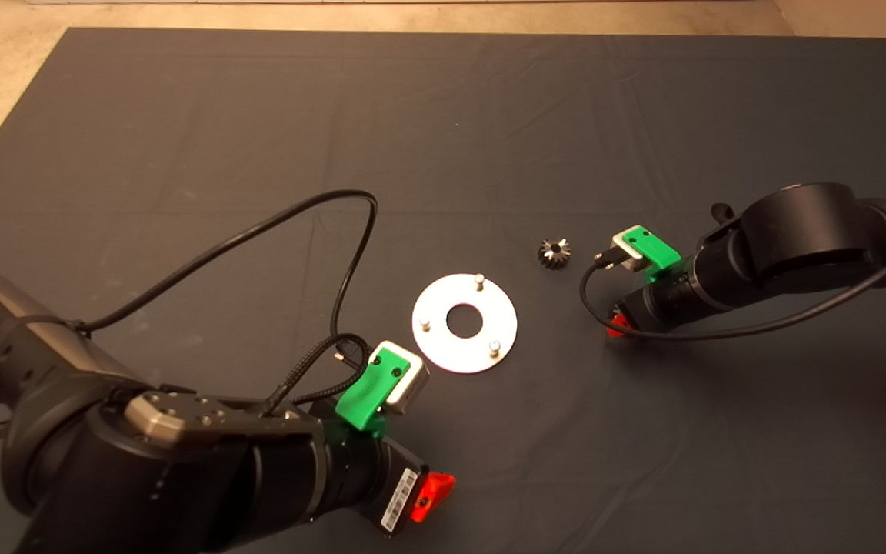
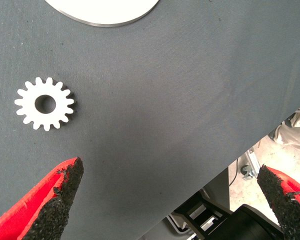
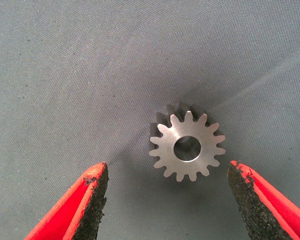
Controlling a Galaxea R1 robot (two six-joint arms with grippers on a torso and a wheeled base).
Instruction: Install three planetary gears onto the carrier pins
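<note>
Nearest the head camera, the left pincer (image 2: 170, 200) hangs open over the surface (image 1: 181, 138), a gear (image 2: 45, 103) lying flat just beside it. Right pincer (image 3: 167, 200), open, flanks another gear (image 3: 186, 146). Between the arms sits the disc (image 1: 464, 323); its three pins (image 1: 479, 281) stand bare.

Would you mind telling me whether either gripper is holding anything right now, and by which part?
Nothing is held. The right gripper is open around a small silver metal gear lying on the mat; the left gripper is open beside another gear.
</note>
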